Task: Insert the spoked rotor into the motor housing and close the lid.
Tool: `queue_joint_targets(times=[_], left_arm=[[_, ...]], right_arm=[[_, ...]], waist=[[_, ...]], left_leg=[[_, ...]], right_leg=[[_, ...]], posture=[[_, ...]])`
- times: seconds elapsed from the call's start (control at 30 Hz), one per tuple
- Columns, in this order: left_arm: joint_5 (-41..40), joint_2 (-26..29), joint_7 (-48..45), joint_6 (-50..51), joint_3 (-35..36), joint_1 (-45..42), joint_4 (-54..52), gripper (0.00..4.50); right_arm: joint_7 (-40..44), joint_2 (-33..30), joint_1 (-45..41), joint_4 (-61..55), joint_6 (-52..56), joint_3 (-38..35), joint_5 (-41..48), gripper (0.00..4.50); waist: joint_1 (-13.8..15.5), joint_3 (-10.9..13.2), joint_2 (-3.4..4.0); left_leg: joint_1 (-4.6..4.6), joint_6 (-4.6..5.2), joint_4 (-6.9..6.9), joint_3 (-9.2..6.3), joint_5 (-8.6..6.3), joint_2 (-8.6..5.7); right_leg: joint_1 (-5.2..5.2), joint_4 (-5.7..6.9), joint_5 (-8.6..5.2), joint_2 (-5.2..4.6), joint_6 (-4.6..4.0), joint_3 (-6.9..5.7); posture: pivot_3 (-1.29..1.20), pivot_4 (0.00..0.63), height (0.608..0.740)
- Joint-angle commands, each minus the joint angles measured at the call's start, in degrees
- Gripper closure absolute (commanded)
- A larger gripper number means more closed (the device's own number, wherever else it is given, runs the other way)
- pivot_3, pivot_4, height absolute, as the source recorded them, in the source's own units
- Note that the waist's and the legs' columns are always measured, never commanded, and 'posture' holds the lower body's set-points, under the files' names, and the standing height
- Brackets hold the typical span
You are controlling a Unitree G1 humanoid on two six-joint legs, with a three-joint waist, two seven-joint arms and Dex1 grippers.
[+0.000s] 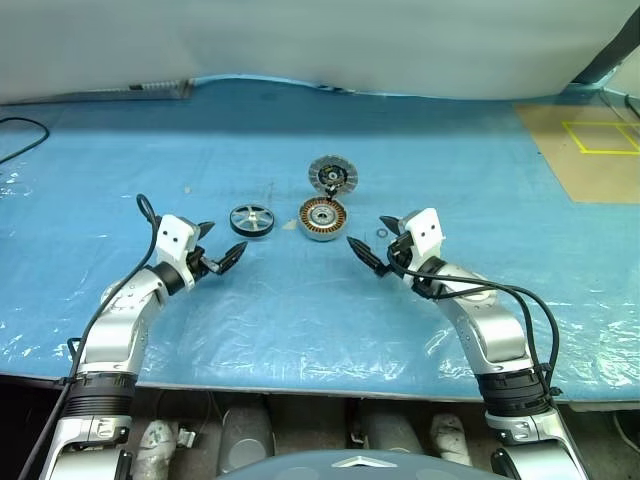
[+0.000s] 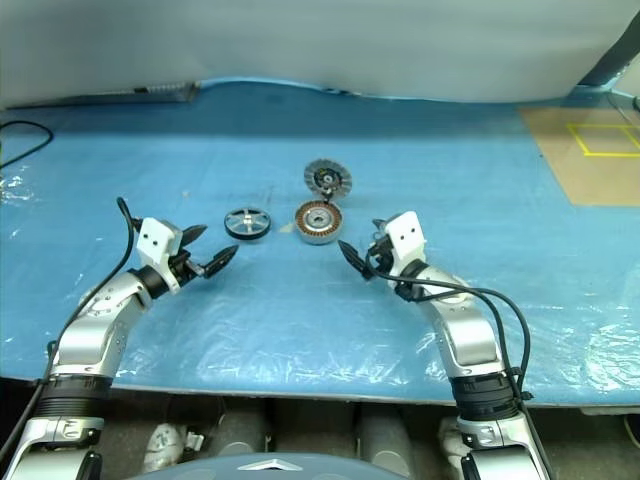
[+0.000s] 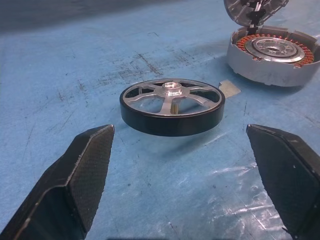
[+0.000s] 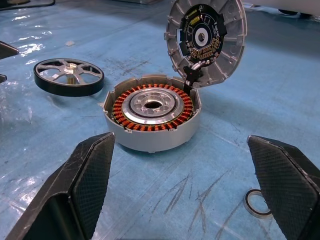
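The spoked rotor (image 1: 251,220) lies flat on the blue sheet, black rim and silvery spokes up; in the left wrist view the spoked rotor (image 3: 172,106) sits just ahead of the fingers. Right of it stands the motor housing (image 1: 322,218) with copper windings exposed. The lid (image 1: 332,177) stands hinged open behind the housing, its dark inner board showing as the lid (image 4: 207,42) in the right wrist view. My left gripper (image 1: 222,247) is open, a short way near-left of the rotor. My right gripper (image 1: 373,240) is open, near-right of the housing (image 4: 152,118). Neither touches anything.
A small metal ring (image 4: 258,203) lies on the sheet near my right gripper. A blue plastic sheet (image 1: 300,310) covers the table. A tan board with yellow tape (image 1: 590,150) sits at the far right. A black cable (image 1: 20,135) loops at the far left.
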Motion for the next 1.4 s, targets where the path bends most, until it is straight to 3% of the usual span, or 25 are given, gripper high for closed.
queue_joint_targets(times=[0.03, 1.17, 1.4], left_arm=[[-0.01, 0.41, -0.08, -1.18, 0.57, 0.00, -0.90, 0.00], [-0.06, 0.32, 1.06, 2.94, -1.10, -0.99, -5.80, 0.00], [0.02, -0.72, -1.10, -1.43, -2.51, 0.42, -7.40, 0.00]], right_arm=[[0.44, -0.15, -0.82, -0.83, -1.11, 0.10, 0.10, 0.03], [1.31, -0.13, -0.71, -1.26, -0.48, 0.85, -0.26, 0.03], [2.55, -2.82, -6.89, -3.31, 9.98, 6.70, -3.13, 0.03]], waist=[[0.00, 0.00, 0.00], [0.00, 0.00, 0.00], [-0.18, 0.00, 0.00]], left_leg=[[0.00, 0.00, 0.00, 0.00, 0.00, 0.00], [0.00, 0.00, 0.01, 0.00, 0.00, 0.00], [0.01, 0.00, 0.03, 0.00, 0.00, 0.00]], right_leg=[[0.00, 0.00, 0.00, 0.00, 0.00, 0.00], [0.00, 0.01, 0.00, 0.00, 0.00, 0.00], [0.01, 0.04, 0.00, 0.00, 0.00, 0.01]], posture=[[0.00, 0.150, 0.740], [0.00, 0.150, 0.740], [0.00, 0.150, 0.740]])
